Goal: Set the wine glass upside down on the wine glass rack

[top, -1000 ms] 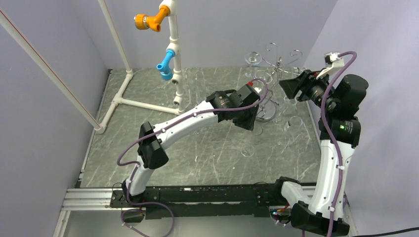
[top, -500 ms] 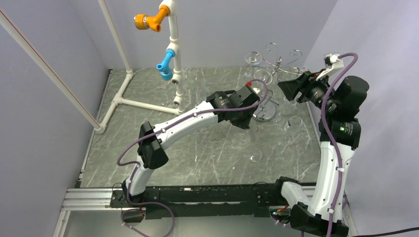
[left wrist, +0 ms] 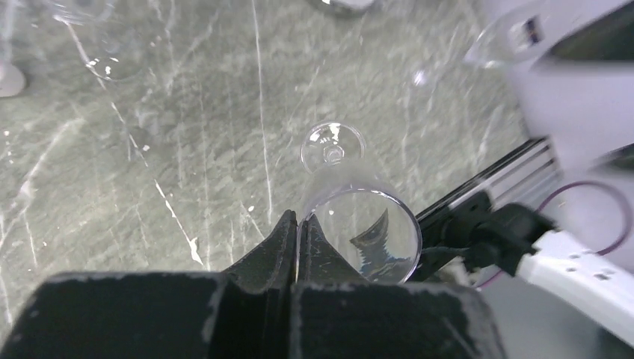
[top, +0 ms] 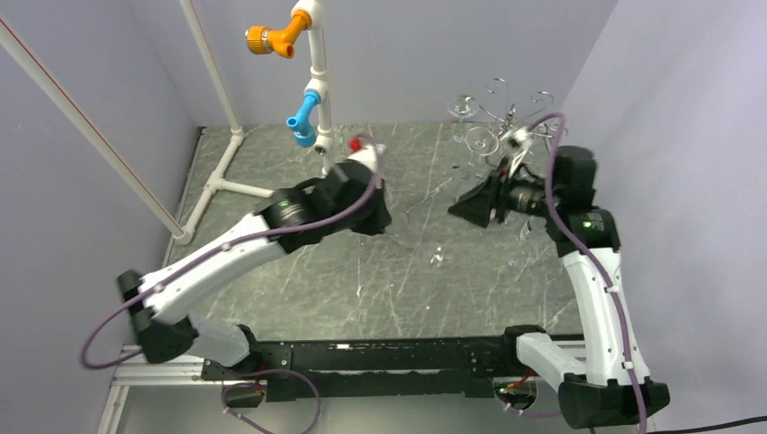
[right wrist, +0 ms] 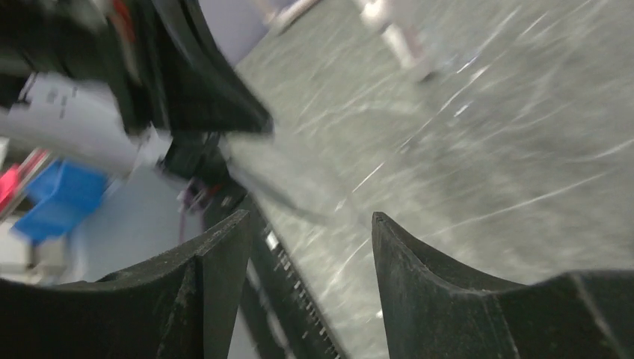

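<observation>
**Left jaws pinch the glass rim; right jaws gape empty**

The left gripper [left wrist: 294,224] has its fingers pressed almost together, with only the thin wall of the glass [left wrist: 366,232] nipped between them at the rim. From there the bowl juts out to the right of the fingertips, and its round foot [left wrist: 333,149] shows beyond, towards the table [left wrist: 187,149]. I cannot tell whether the foot touches the stone.

The right gripper [right wrist: 310,224] stands wide, with nothing but blurred tabletop between its two fingers.

From above, the left gripper [top: 380,217] sits mid-table, and the glass shows only as a faint outline running right and nearward to a small bright glint [top: 439,258]. The right gripper [top: 463,208] points leftward at it, near but apart. Behind the right gripper at the far right corner stands the rack [top: 508,122], well apart from the held glass, with other glasses [top: 463,107] hanging from its curled arms.

Only the left wrist view shows the pinch on the rim. Only the top view shows the rack's curled arms.
</observation>
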